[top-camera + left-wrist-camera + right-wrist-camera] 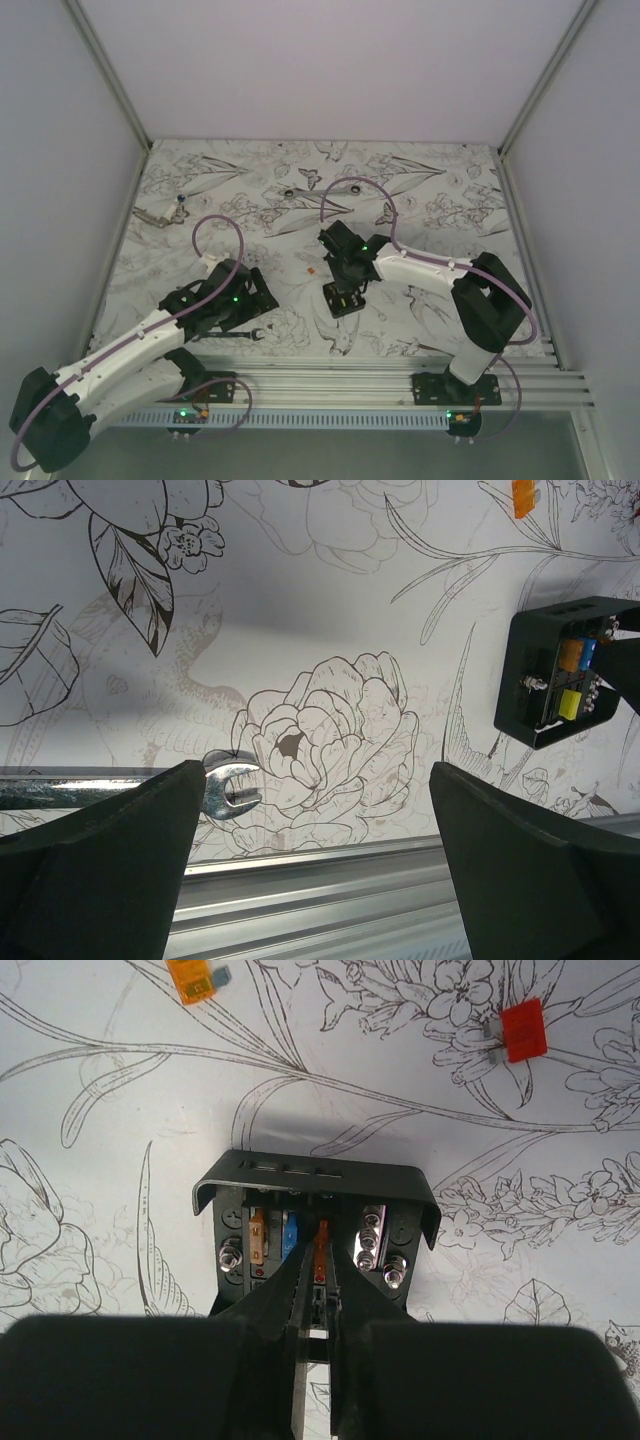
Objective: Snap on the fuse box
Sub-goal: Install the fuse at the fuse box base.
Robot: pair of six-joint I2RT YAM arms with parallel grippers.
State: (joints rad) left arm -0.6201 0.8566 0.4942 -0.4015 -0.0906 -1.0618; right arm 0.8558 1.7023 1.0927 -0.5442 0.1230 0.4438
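The fuse box (343,299) is a small black square box lying open on the patterned mat in front of the right arm. In the right wrist view the fuse box (312,1174) shows orange and blue fuses and silver screws inside. My right gripper (321,1260) is down inside it, jaws closed on a thin orange fuse (321,1243) standing in the middle slot. My left gripper (315,772) is open and empty, low over the mat near the front rail. The fuse box (553,683) lies to its right, with blue and yellow fuses showing.
A wrench (228,785) lies beside the left finger, along the aluminium rail (330,880). Loose orange fuse (190,978) and red fuse (523,1030) lie beyond the box. Another wrench (160,213) lies at the back left; a long wrench with ring ends lies near the back.
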